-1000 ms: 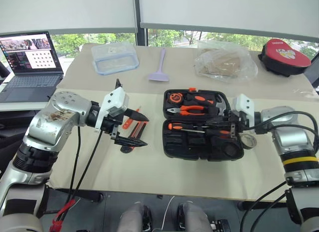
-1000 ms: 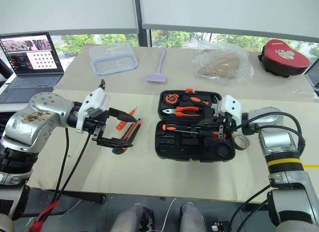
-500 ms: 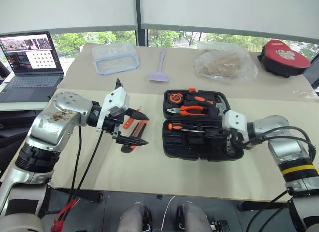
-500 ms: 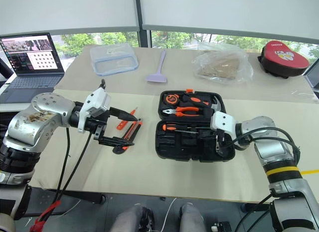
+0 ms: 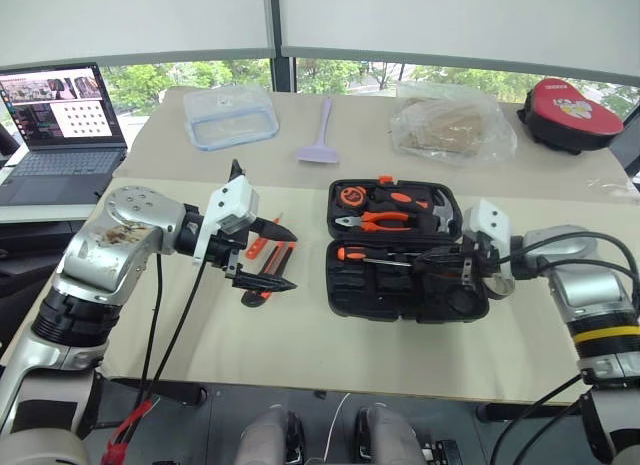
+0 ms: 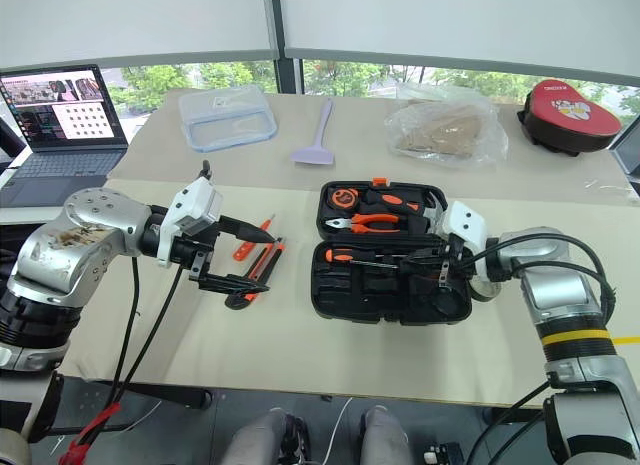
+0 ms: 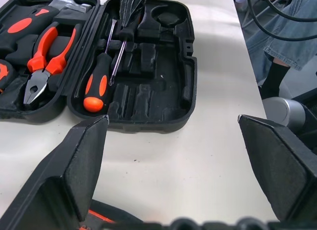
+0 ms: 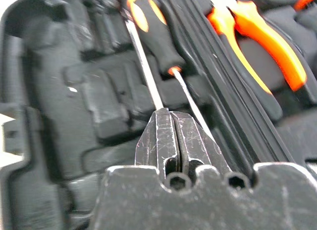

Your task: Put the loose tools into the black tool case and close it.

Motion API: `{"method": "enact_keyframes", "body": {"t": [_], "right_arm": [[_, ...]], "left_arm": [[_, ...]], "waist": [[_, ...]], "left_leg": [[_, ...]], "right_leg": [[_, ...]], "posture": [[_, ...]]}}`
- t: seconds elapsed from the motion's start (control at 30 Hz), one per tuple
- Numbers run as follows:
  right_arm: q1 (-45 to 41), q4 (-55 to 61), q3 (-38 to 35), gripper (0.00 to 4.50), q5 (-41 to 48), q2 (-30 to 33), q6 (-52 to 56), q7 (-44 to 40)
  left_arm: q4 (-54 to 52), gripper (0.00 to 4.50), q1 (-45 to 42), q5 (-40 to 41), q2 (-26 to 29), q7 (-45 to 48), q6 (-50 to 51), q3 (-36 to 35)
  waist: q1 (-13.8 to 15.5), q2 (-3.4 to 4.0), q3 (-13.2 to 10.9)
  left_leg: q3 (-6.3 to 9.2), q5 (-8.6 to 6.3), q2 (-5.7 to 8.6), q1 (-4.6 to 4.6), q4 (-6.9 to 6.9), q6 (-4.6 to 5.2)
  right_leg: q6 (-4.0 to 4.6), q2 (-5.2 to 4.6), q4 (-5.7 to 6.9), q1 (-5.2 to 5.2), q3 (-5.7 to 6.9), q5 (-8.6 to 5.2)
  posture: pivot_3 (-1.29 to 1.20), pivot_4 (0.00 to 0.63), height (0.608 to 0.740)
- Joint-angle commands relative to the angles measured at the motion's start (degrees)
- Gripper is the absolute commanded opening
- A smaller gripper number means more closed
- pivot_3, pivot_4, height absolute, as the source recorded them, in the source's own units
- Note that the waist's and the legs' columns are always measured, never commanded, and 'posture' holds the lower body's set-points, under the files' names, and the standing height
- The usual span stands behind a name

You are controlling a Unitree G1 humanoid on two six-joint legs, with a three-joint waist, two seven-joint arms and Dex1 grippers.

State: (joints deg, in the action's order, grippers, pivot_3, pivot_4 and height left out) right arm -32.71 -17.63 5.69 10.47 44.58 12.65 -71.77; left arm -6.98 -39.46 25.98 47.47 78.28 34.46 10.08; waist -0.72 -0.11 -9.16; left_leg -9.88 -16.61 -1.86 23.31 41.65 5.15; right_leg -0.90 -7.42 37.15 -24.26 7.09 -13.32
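The black tool case (image 5: 345,285) lies open at the centre, with pliers, a tape measure and a hammer in its far half. A black-and-orange screwdriver (image 5: 362,254) rests in the near half. My right gripper (image 5: 438,257) is shut over that half. Its fingertips (image 8: 166,126) meet the end of a second thin metal shaft (image 8: 143,62), and I cannot tell whether they pinch it. A small tape roll (image 5: 503,282) sits just right of the case. My left gripper (image 5: 287,258) hangs open above the utility knife (image 5: 283,253) and the slim orange screwdriver (image 5: 257,247), left of the case.
Along the far side of the table stand a laptop (image 5: 60,125), a clear lidded box (image 5: 230,115), a lilac spatula (image 5: 322,135), a plastic bag (image 5: 452,125) and a red-lidded round case (image 5: 570,113). A person's leg (image 7: 282,37) shows past the table edge.
The right wrist rolled and dipped over the case's right end half a second ago, hiding the tape roll. It has come back up and the roll shows again. The left gripper kept still.
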Motion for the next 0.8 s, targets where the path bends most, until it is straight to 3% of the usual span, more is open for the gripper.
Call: {"method": "enact_keyframes", "body": {"t": [0.03,0.47,0.57,0.73,0.8], "right_arm": [[0.71,0.01,1.17,0.03,-1.72,-0.18,-2.22,0.07],[2.62,-1.85,2.81,0.03,-5.9,-0.12,-8.74,2.07],[1.19,2.54,-2.58,0.03,0.45,-0.18,-5.01,2.59],[2.53,16.2,-10.76,0.03,13.61,2.31,9.13,1.53],[3.73,21.83,-13.12,0.59,18.04,3.29,14.53,2.21]], "left_arm": [[-0.14,4.5,-1.71,-0.45,0.07,0.45,-1.57,-0.74],[-0.69,4.5,-0.48,-1.37,-0.15,-1.18,-1.22,-1.11],[-1.98,4.5,2.5,-1.13,0.03,-5.7,0.5,-3.98],[-6.4,4.5,11.63,1.29,1.25,-17.16,9.28,-14.99],[-8.54,4.5,17.2,0.65,2.54,-20.98,12.0,-19.66]], "waist": [[-0.02,0.0,0.0],[-0.01,-0.09,0.05],[-0.06,-0.14,0.09],[-0.16,0.08,-0.06],[-0.1,0.08,-0.06]], "left_leg": [[0.0,0.0,-0.01,-0.01,0.0,0.0],[0.02,0.0,-0.01,-0.11,0.0,0.0],[0.02,0.0,-0.03,-0.13,0.0,0.0],[0.02,0.01,-0.08,0.01,-0.05,-0.02],[0.07,0.01,-0.09,0.01,-0.1,-0.02]], "right_leg": [[0.0,0.01,0.0,0.01,0.0,0.0],[-0.04,0.01,-0.01,0.12,0.0,-0.03],[-0.03,0.01,0.0,0.13,-0.01,-0.02],[0.03,0.0,0.05,-0.09,-0.06,0.0],[0.02,0.0,0.01,-0.07,-0.04,-0.01]], "posture": [[0.0,0.15,0.731],[0.0,0.15,0.731],[0.0,0.15,0.731],[0.0,0.15,0.731],[0.0,0.15,0.731]]}}
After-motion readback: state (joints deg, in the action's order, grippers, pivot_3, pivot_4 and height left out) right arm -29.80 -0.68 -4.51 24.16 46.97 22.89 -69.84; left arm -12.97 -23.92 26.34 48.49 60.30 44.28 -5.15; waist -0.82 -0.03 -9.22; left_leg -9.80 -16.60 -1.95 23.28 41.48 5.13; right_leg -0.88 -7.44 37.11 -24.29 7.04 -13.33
